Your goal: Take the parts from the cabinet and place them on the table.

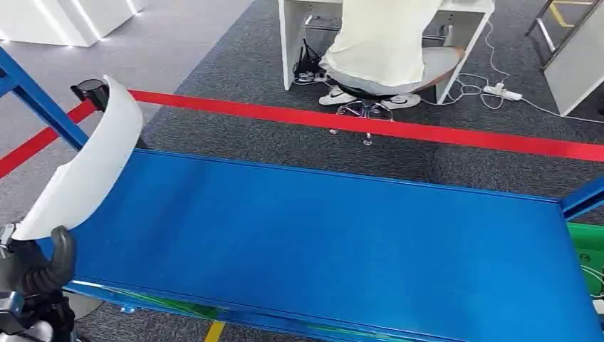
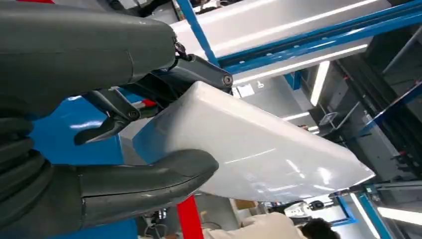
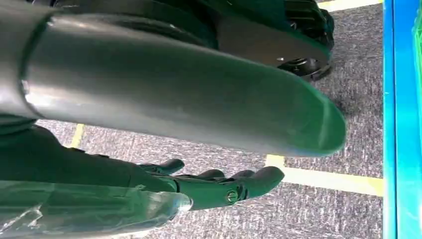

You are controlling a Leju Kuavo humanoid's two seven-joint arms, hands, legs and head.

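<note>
Blue bench (image 1: 342, 242) is seen ahead, top surface bare, red barrier tape (image 1: 370, 125) stretched behind it, a seated person (image 1: 384, 43) at a white desk beyond.

White curved part (image 1: 89, 167) is held by the left hand (image 1: 35, 267) at its lower end only; the rest rises up and away over the bench's left end, not touching the top. In the left wrist view the fingers (image 2: 144, 179) are wrapped under the white shell and the thumb is pressed on top, so the part is clamped between them.

Right hand (image 3: 209, 186) hangs beside the body over grey carpet, fingers loosely apart, nothing held.

Risks, largest first:
- Long panel gripped at one end: leverage is high, so rotation or slip in the hold is judged likely if the arm is swung fast (glossy surface won't help).
- Free upper end sits close to the blue frame post (image 1: 39, 100) and the black stanchion top (image 1: 91, 89); a snag or knock is possible during the lowering move.
- Part is at the bench's far left edge; if released there, overhang and a tip onto the floor could follow. It should be carried further in before release.
- Curved shape may rock once set down.

Writing: none can be read. A small white label (image 2: 245, 90) is visible on the frame in the left wrist view, too blurred to make out.
</note>
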